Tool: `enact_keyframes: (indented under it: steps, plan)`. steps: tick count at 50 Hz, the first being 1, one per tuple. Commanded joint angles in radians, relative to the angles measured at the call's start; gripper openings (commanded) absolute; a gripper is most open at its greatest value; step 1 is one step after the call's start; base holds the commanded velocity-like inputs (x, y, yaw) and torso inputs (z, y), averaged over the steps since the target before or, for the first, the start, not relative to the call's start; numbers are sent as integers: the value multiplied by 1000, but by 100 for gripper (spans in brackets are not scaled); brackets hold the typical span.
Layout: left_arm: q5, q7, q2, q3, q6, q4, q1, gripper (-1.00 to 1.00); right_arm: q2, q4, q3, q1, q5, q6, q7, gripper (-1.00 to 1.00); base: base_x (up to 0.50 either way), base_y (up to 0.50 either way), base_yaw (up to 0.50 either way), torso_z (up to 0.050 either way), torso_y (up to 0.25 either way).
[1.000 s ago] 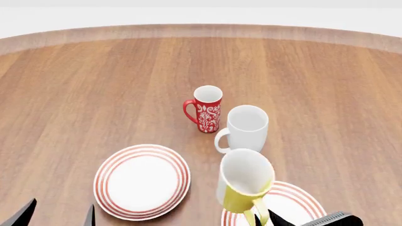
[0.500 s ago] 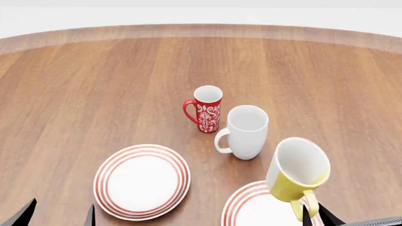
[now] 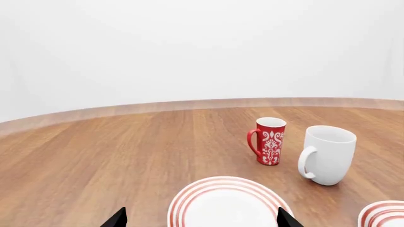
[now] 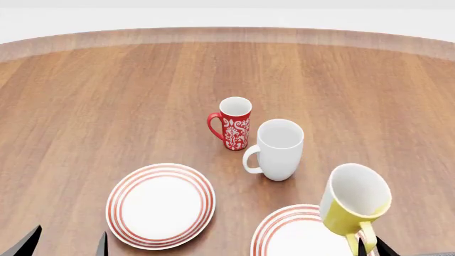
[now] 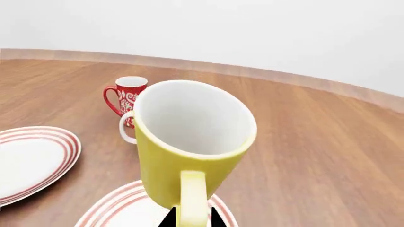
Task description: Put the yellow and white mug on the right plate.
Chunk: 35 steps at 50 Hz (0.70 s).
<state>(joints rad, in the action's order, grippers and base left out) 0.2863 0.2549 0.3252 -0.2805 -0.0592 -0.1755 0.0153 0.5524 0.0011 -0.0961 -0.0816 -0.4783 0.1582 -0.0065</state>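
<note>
the yellow and white mug (image 4: 353, 207): yellow outside, white inside, tilted, held above the right plate (image 4: 284, 234) at its far right edge. right gripper (image 5: 191, 218) fingers clamp its yellow loop handle. left gripper (image 3: 198, 221) fingers spread apart, holding nothing.

No readable text, label, brand, number or sign is showing in any view. The red mug (image 4: 233, 122) is carrying a white pattern that seems to be purely ornamental scrollwork rather than lettering, though it is rendering small. The two plates are showing only red rings, and the other mugs are appearing plain.
</note>
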Motion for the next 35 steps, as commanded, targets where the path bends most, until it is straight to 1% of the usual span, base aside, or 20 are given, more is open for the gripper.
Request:
enact_keyframes:
  steps: [1,19,35]
  plan:
    - [1,3,2,-2,1,3,2,100,-6,28,-21,-21,41,3,9,-100,0,0,0,0,0]
    - [4,8,6,-6,4,1,1,100,-37,101,-69,-85,67,2,-13,-100,0,0,0,0,0]
    - [11,10,10,-8,4,2,4,100,-68,227,-98,-130,92,-21,-36,-100,0,0,0,0,1]
